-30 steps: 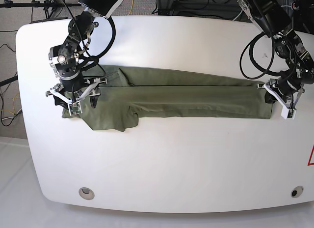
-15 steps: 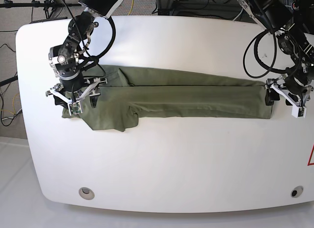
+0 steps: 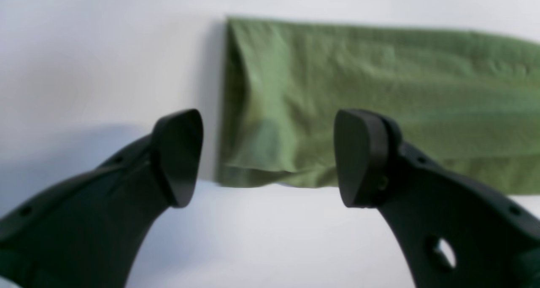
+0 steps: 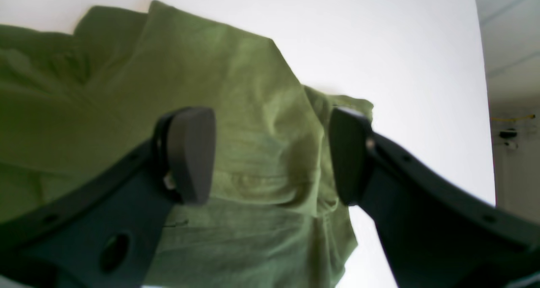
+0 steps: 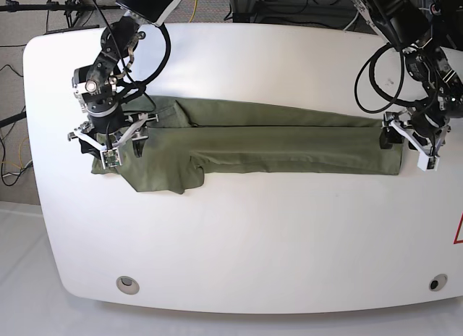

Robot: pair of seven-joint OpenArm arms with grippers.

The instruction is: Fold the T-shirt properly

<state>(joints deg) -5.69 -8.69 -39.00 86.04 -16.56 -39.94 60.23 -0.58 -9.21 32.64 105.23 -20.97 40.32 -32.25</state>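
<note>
The T-shirt [image 5: 246, 142] lies as a long narrow band across the worktop [image 5: 239, 234] — ready for its crosswise fold. The left gripper [image 5: 409, 139] and the right gripper [image 5: 110, 137] hang over opposite ends, fingers spread, pinching nothing.

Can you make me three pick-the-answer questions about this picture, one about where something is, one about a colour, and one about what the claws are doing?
1. Where does the T-shirt lie?
A. In a long strip across the white table
B. Bunched in a ball at the table's near edge
C. Hanging off the table

2. What colour is the T-shirt?
A. Red
B. Olive green
C. Blue

3. How is the left claw standing?
A. Shut tight on the cloth
B. Open, with the shirt's end showing between its fingers
C. Holding a cup

Answers:
1. A, the base view shows it stretched between the right claw and the left claw.
2. B, every view shows green cloth.
3. B, the left wrist view shows a wide gap between its fingers and nothing pinched.
</note>
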